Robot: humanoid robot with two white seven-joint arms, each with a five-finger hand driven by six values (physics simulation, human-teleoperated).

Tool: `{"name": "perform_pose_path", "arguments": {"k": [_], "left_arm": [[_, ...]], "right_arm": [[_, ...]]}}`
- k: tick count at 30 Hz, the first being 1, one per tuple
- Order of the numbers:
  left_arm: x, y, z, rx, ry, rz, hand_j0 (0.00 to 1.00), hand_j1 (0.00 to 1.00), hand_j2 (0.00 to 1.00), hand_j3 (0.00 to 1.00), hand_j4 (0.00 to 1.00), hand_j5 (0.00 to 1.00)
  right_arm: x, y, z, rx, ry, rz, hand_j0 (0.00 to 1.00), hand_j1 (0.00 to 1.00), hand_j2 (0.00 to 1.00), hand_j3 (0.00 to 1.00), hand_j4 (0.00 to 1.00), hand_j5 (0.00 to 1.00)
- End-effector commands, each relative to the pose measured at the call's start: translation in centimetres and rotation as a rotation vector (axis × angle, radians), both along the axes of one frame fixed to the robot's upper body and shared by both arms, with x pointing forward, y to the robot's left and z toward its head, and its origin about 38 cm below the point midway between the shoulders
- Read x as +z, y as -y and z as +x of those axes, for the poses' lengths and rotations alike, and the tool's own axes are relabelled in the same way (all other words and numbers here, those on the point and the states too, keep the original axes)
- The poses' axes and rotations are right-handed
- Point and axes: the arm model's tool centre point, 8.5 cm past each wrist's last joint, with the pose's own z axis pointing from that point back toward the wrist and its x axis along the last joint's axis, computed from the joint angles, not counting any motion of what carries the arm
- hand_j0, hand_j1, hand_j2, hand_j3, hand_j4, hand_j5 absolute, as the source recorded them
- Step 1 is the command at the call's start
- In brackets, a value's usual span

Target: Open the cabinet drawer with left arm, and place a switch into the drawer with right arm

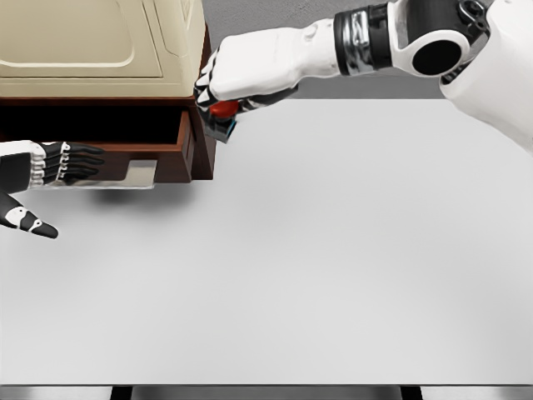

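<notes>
At ten o'clock on the white counter (333, 250) sits a brown cabinet (100, 50), its drawer (158, 137) pulled open. Over the drawer's right corner, the right robot hand (229, 104) pinches a red-topped switch (222, 111) in curled fingers. Toward nine o'clock, the left robot hand (50, 167) rests by the drawer front, fingers loosely extended, gripping nothing.

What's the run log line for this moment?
drawer: open | left hand: at drawer front, open | right hand: holding switch at drawer's right corner | switch: not yet inside
</notes>
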Motion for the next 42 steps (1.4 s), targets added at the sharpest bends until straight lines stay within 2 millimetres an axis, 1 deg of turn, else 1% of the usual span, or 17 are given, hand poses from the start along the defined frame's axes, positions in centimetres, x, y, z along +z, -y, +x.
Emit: {"name": "perform_pose_path", "arguments": {"k": [1,8,15,22,29,31,33,36,42], "left_arm": [[-0.9,-0.3,-0.2,-0.007,-0.006,0.053,1.00,1.00,1.00,1.00,1.00,1.00],[-0.3,-0.3,0.0,0.006,-0.013,0.036,1.00,1.00,1.00,1.00,1.00,1.00],[-0.7,-0.3,0.0,0.025,-0.053,0.037,1.00,1.00,1.00,1.00,1.00,1.00],[-0.8,-0.2,0.0,0.023,-0.056,0.031,1.00,1.00,1.00,1.00,1.00,1.00],[-0.8,-0.2,0.0,0.022,-0.056,0.031,1.00,1.00,1.00,1.00,1.00,1.00],[-0.8,-0.2,0.0,0.022,-0.056,0.031,1.00,1.00,1.00,1.00,1.00,1.00],[-0.7,-0.3,0.0,0.024,-0.054,0.033,1.00,1.00,1.00,1.00,1.00,1.00],[-0.5,-0.4,0.0,0.027,-0.050,0.033,1.00,1.00,1.00,1.00,1.00,1.00],[-0.5,-0.4,0.0,0.027,-0.050,0.033,1.00,1.00,1.00,1.00,1.00,1.00]], "right_arm": [[0.0,-0.7,-0.2,0.013,-0.006,0.009,0.48,0.48,0.48,0.48,0.48,0.48],[0.5,-1.6,-0.5,0.035,0.003,0.012,0.48,0.48,0.48,0.48,0.48,0.48],[0.7,-3.1,-1.0,0.065,0.007,0.013,0.48,0.48,0.48,0.48,0.48,0.48],[1.3,-4.5,-1.5,0.095,0.017,0.019,0.48,0.48,0.48,0.48,0.48,0.48],[1.7,-6.0,-0.3,0.075,0.003,0.029,0.48,0.48,0.48,0.48,0.48,0.48],[1.4,-6.3,0.1,0.067,-0.008,0.029,0.48,0.48,0.48,0.48,0.48,0.48],[1.5,-6.2,0.6,0.049,-0.012,0.029,0.48,0.48,0.48,0.48,0.48,0.48],[1.6,-7.3,0.9,0.049,-0.022,0.034,0.48,0.48,0.48,0.48,0.48,0.48],[1.1,-8.3,1.5,0.038,-0.038,0.024,0.48,0.48,0.48,0.48,0.48,0.48]]}}
